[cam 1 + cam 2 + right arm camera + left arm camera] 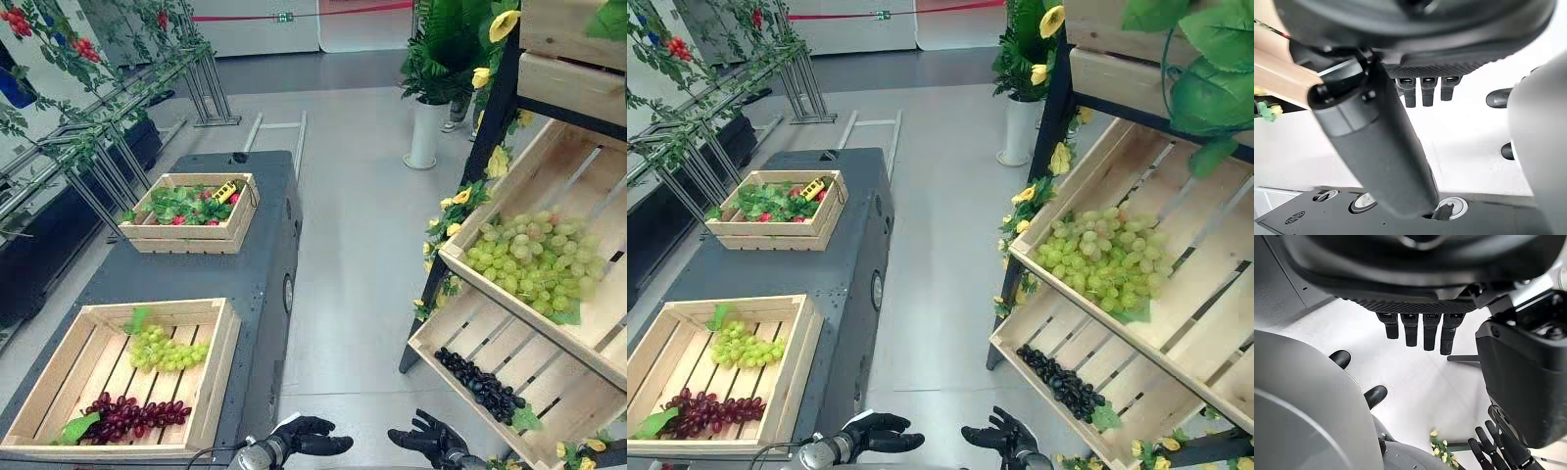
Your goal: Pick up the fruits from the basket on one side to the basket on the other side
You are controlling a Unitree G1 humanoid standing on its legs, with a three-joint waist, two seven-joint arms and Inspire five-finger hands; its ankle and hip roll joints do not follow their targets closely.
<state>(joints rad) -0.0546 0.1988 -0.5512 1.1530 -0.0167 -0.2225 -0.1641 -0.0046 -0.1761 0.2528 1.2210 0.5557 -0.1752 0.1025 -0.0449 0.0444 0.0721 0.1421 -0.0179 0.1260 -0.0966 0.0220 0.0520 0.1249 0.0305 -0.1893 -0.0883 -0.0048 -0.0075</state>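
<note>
My left hand [306, 436] and right hand [427, 439] hang low in front of me over the floor [353, 245]. They face each other, a little apart. Both are empty. The fingers [1420, 330] of the left are straight and loose, and the fingers [1422, 90] of the right look the same, slightly spread.

To my left stands a dark grey counter [257, 284] with two wooden crates on it. The near crate [217, 377] holds a green bunch [168, 351] towards its far end. A red bunch [137, 413] with a leaf lies nearer to me, and the two bunches are apart. The far crate [186, 238] sits well beyond it, full of leafy greens [181, 204] and small red fruit, with a yellow thing [225, 191] lying on top at its right corner.

To my right a slanted wooden shelf tilts towards me. Its upper tray [558, 166] carries a large heap of green grapes [529, 262], piled against the lower rim. Its lower tray [490, 333] holds a strand of black grapes [482, 384] running along the front rim, with a leaf at its near end. Yellow flowers [460, 201] climb the dark post of the shelf. Past it, a plant in a white pot [424, 132] stands on the floor.

Neither hand touches any fruit or crate.
</note>
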